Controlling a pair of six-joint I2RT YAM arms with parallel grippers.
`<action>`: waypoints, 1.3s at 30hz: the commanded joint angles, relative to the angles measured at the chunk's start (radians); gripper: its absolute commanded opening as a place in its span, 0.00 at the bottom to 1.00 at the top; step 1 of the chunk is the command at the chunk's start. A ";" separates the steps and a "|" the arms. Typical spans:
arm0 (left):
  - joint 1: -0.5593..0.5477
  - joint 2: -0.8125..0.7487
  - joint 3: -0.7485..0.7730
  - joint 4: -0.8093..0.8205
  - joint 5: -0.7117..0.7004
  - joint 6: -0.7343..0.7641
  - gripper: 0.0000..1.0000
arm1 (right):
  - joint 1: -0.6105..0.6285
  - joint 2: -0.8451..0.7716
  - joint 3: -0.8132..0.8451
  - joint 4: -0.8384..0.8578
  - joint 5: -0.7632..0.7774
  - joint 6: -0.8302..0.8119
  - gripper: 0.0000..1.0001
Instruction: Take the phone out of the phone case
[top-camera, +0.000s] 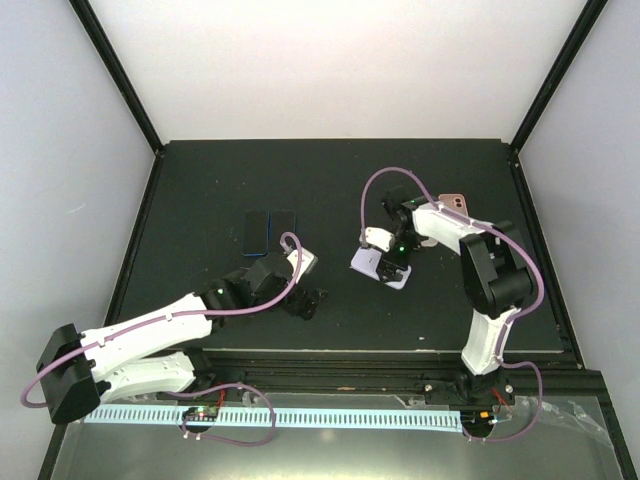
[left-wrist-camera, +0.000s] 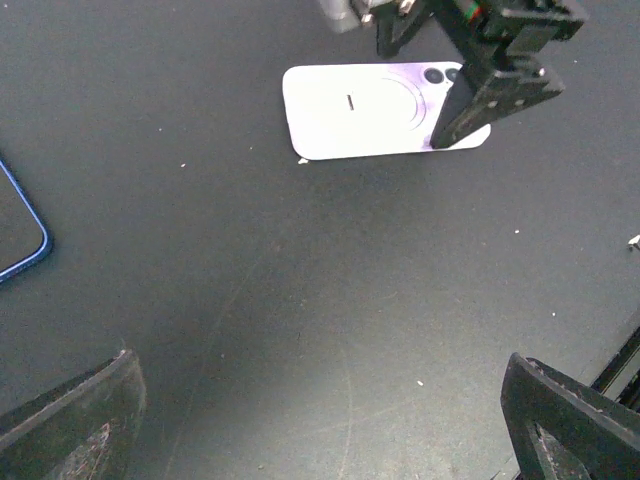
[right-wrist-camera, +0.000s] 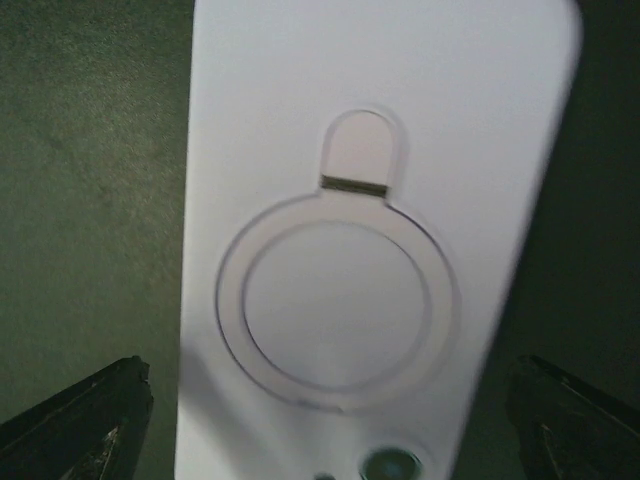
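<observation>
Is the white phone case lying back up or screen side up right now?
Back up: the phone case lies flat on the table, its ring and camera lenses facing up.

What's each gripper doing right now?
Left gripper: open, holding nothing.
Right gripper: open, straddling the phone case, not gripping it.

We are finding no readable words, numbers or brand marks in any view. The pale phone case (right-wrist-camera: 370, 200) is showing only an embossed ring (right-wrist-camera: 230, 300) with a small tab (right-wrist-camera: 362, 150) above it, unlettered.
</observation>
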 joint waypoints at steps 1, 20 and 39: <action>0.010 -0.017 -0.007 -0.017 0.015 -0.007 0.99 | 0.058 0.049 -0.004 0.019 0.042 0.104 0.96; -0.048 -0.024 0.011 -0.031 0.038 0.096 0.86 | 0.095 -0.056 -0.041 -0.106 -0.036 0.084 0.59; -0.418 0.014 0.261 -0.248 -0.234 0.783 0.60 | 0.298 -0.139 0.096 -0.466 -0.492 -0.069 0.52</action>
